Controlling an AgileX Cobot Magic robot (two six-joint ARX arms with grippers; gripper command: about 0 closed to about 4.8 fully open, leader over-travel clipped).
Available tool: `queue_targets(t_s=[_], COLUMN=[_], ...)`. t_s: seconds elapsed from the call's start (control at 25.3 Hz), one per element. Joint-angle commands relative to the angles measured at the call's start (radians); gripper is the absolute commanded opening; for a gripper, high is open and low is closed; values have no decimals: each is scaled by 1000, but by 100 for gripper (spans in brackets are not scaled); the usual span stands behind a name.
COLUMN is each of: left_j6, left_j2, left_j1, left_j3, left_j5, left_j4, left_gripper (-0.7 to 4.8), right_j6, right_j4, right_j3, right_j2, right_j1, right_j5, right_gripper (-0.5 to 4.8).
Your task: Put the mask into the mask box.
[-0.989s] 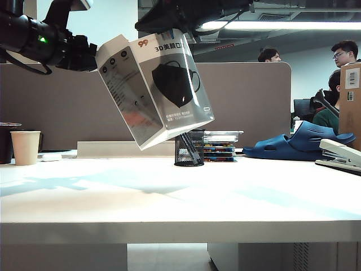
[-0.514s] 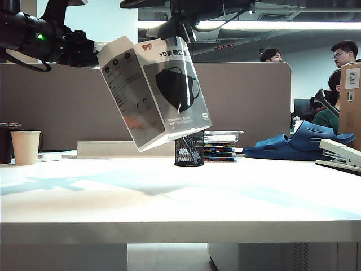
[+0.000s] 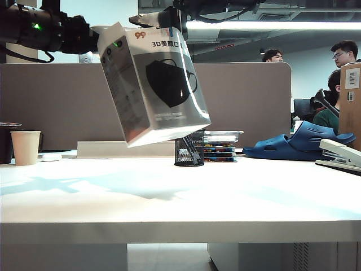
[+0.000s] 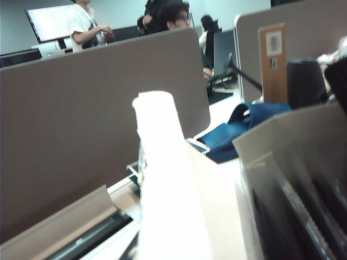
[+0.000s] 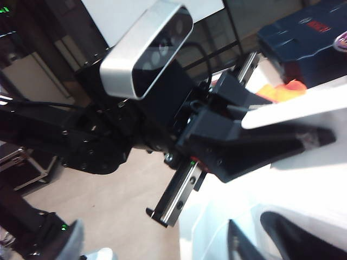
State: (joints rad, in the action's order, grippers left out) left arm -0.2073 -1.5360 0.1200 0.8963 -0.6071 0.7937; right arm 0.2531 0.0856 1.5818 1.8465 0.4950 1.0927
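Observation:
The mask box (image 3: 152,82), a white-and-grey carton with a printed black mask picture, hangs tilted in the air above the table (image 3: 180,192). My left gripper (image 3: 95,38) comes in from the upper left. It is shut on the box's white top flap (image 5: 287,108), which sits pinched between its black fingers (image 5: 255,146). My right gripper (image 3: 148,20) hovers just above the box's open top. Its dark fingertips (image 5: 238,244) stand apart and open, with nothing between them. Dark glossy strips (image 4: 303,216) show inside the box; whether one of them is the mask I cannot tell.
A black mesh pen cup (image 3: 189,149) and a stack of coloured cases (image 3: 220,145) stand under and behind the box. A paper cup (image 3: 25,147) is at far left. Blue shoes (image 3: 299,144) and a stapler (image 3: 341,155) lie at right. A partition (image 3: 56,101) backs the table.
The box has risen a little and turned in the left gripper's hold, its front now facing the camera more. The right gripper above the top has swung round.

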Motion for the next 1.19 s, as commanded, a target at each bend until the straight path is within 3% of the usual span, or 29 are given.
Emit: queue_targets(t_s=[0.04,0.16,0.24,0.32,0.36,0.51,0.63,0.71,0.83,0.95,1.03,1.11,1.15,1.19], left_j6=[10,8,5,0,-1,-1,0,7,6,5,5,5,5,5], left_j2=[2,2,2,2,2,2,2,2,2,2,2,2,2,2], left_j1=[-6,-6,-6,-6,-6,-6,-6,-6,-5,-5,-5,-5,-5,-5], left_j3=[1,1,1,1,1,1,1,1,1,1,1,1,1,0], left_j5=[29,143,273,289,288,73,-57,-113,-168,-85,13,81,107,120], left_j4=[63,52,50,50,48,42,43,42,40,30,8,-16,-34,-50], left_gripper=[-5,-5,-5,-5,-6,-5,-6,-5,-5,-5,-5,-5,-6,-5], right_j6=[17,32,43,43,43,43,42,42,42,42,38,29,23,6], right_j4=[-13,-12,3,42,66,154,156,163,189,188,188,182,177,171], right_j3=[5,5,5,5,5,5,5,5,5,5,5,5,4,4], right_j2=[-13,-14,-15,-15,-15,-15,-14,-13,-13,-13,-13,-13,-13,-13], right_j1=[-1,-1,-2,-2,-2,-2,-2,-2,-1,-2,-2,-3,-4,-4], right_j5=[59,104,121,114,113,2,-112,-151,-200,-249,-296,-332,-344,-353], right_gripper=[291,291,289,232,228,230,284,285,310,307,261,146,62,22])
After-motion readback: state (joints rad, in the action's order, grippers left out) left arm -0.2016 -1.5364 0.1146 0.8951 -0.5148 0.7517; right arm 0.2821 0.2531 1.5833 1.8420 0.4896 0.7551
